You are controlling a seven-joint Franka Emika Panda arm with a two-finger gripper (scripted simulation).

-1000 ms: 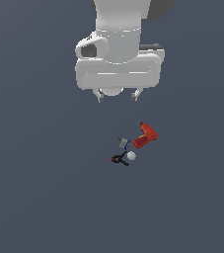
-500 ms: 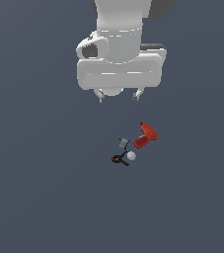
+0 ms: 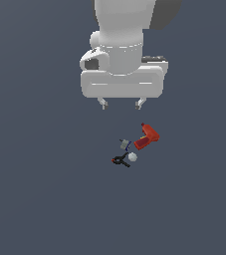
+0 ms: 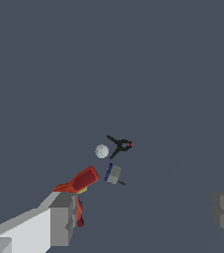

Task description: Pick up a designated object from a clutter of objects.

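Gripper (image 3: 121,103) hanging open over a small clutter on the dark bench (image 3: 35,189).

The white arm (image 3: 122,45) fills the upper middle of the exterior view, and its gripper holds nothing, the two fingertips set well apart and clear of everything below. At about 5 o'clock from the gripper lies the red drill (image 3: 147,136), the largest item. A grey-blue piece (image 3: 125,144) sits just at the drill's 9 o'clock. The white ball (image 3: 132,157) lies at 5 o'clock from that piece. The black clamp (image 3: 119,160) rests just beside the ball at its 9 o'clock, prongs splayed, with a tiny red-orange spot (image 4: 131,145) visible in the wrist view.
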